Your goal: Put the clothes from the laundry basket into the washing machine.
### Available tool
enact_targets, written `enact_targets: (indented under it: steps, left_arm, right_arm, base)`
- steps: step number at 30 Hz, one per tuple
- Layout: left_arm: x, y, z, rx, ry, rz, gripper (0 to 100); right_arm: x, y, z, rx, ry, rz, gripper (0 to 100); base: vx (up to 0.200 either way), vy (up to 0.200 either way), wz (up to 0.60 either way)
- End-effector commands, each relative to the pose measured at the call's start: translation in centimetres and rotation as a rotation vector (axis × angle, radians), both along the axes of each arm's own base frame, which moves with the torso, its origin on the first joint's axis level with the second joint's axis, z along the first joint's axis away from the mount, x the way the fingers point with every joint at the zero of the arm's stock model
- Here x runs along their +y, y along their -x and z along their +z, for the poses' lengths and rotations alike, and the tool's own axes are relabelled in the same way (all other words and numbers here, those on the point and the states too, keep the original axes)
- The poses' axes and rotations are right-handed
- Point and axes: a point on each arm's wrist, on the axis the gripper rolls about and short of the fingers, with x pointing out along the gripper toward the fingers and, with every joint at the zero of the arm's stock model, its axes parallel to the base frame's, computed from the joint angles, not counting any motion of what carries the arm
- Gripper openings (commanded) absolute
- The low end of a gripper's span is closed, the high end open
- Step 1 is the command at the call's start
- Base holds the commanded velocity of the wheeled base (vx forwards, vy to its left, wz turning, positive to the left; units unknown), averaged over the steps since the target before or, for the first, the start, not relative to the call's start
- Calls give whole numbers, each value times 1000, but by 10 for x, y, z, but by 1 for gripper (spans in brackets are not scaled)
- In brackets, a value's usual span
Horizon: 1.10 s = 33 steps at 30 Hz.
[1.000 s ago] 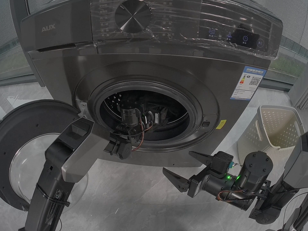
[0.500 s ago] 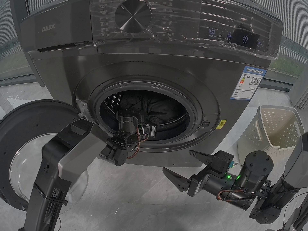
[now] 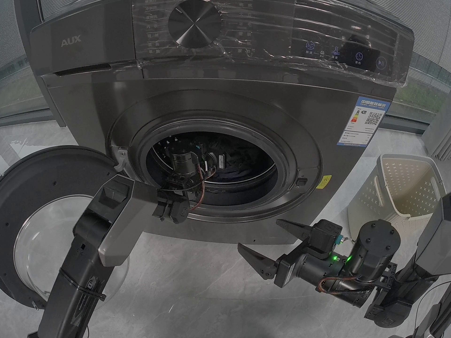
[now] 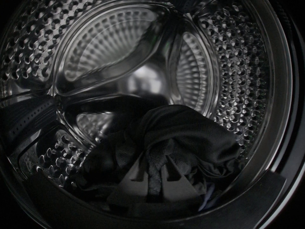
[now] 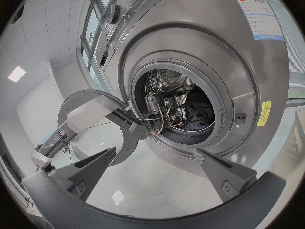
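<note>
A pale, glossy stone floor meets tall windows behind; a square ceiling light glows.

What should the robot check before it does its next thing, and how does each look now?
1. The washing machine door is open: ok.
2. The dark clothes lie inside the drum: ok.
3. The left gripper is free of the clothes: no, it holds them.
4. The right gripper is open and empty: ok.
5. The laundry basket is emptied: cannot tell, bottom hidden.
</note>
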Motion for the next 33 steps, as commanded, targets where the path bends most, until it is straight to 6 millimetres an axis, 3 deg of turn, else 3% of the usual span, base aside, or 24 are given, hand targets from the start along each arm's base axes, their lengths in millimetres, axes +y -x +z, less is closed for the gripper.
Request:
enact_targets:
  steps: [1, 7, 8, 18, 27, 33]
  left_arm:
    - [4, -9, -20, 10, 3, 19, 0]
    - [2, -8, -21, 14, 1, 17, 0]
    - [2, -8, -21, 14, 1, 14, 100]
    - [-13, 15, -1, 81, 15, -23, 100]
    - [-11, 73, 21, 164, -36, -84, 100]
    - [-9, 114, 22, 193, -64, -135, 100]
  right_arm:
    - [1, 0, 0, -1, -1, 2, 100]
    - [1, 0, 0, -1, -1, 0, 100]
    - [1, 0, 0, -1, -1, 2, 100]
    - [0, 0, 1, -2, -2, -1, 100]
    - [-2, -2, 1, -2, -2, -9, 100]
    - [-2, -2, 1, -4, -2, -9, 100]
  base:
    - [0, 0, 0]
    - [0, 0, 0]
    - [0, 0, 0]
    - [0, 0, 0]
    - [0, 0, 0]
    - [0, 0, 0]
